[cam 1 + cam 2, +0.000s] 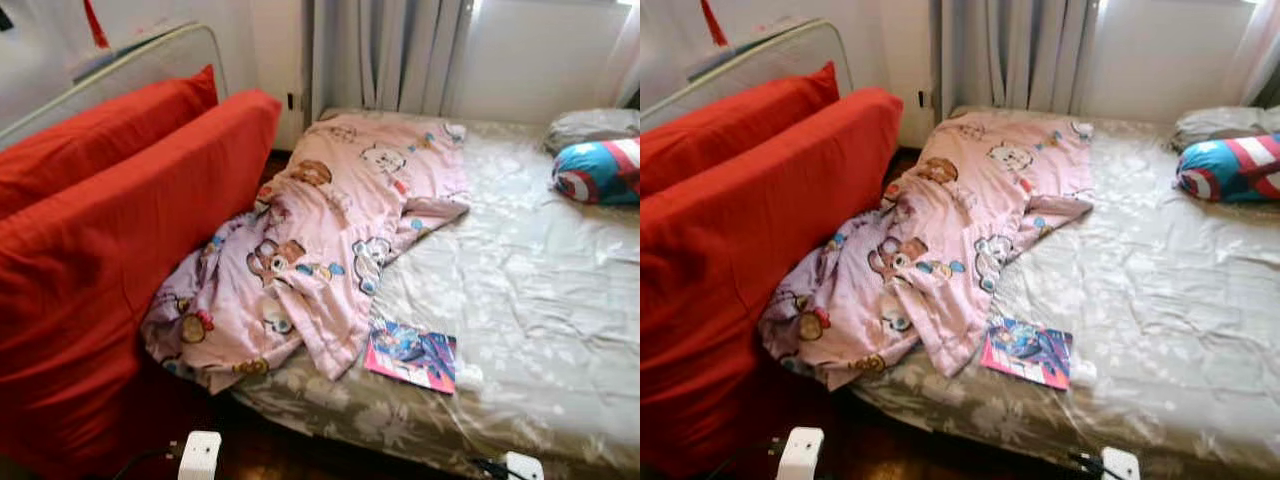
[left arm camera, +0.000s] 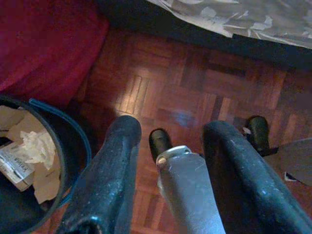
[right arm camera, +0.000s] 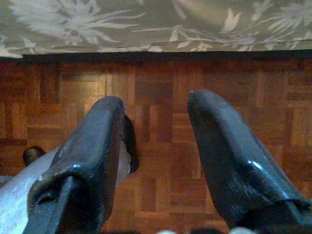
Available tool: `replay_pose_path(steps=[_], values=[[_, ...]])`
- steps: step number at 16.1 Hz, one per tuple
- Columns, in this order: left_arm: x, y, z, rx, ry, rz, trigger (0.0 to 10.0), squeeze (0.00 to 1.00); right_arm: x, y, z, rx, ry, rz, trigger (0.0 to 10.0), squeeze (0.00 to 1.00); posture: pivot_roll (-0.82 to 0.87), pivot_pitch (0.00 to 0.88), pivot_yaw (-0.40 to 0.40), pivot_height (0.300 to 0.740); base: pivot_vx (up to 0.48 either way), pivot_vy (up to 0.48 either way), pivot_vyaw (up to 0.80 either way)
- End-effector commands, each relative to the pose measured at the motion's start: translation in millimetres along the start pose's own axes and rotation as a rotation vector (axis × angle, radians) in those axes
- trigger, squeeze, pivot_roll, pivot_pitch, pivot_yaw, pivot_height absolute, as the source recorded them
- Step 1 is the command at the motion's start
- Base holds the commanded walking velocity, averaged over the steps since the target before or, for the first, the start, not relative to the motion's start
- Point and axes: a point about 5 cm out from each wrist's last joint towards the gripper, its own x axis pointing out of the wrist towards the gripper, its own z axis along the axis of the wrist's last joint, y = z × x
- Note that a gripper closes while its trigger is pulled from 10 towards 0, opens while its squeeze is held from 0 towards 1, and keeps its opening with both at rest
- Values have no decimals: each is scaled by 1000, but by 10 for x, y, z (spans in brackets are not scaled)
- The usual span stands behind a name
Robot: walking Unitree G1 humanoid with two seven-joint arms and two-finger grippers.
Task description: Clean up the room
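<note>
A crumpled pink cartoon blanket [image 1: 320,240] lies on the left side of the bed [image 1: 540,290] and hangs over its front corner. A pink and blue booklet [image 1: 412,356] rests near the bed's front edge, with a small white scrap [image 1: 468,377] beside it. Both arms hang low beside me. My left gripper [image 2: 173,126] is open over the parquet floor [image 2: 195,78], with nothing held. My right gripper [image 3: 156,97] is open too, above the parquet [image 3: 156,78] just in front of the bed's hanging sheet [image 3: 146,24].
Two large red cushions [image 1: 120,230] lean upright against the bed's left side. A star-and-stripes pillow [image 1: 600,170] and a grey pillow [image 1: 592,126] lie at the far right. A dark bin [image 2: 29,161] holding paper waste stands on the floor by the left gripper.
</note>
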Motion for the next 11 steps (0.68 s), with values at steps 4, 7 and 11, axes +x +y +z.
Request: replay_pose_path(steps=[4, 7, 11], values=[[-4, 11, -14, -9, -1, 6, 10000, 0, 1, -1, 29, 12, -24, 0, 10000, 0, -37, 18, -6, 740, 0, -225, -197], [-5, 15, -12, -9, -3, 8, 10000, 0, -3, -10, 24, 10, -23, 2, 10000, 0, -35, 19, -7, 740, 0, 0, 0], [0, 15, 37, -12, -32, 4, 10000, 0, -8, -17, 15, 8, -25, 7, 10000, 0, -36, 20, -8, 740, 0, 0, 0]])
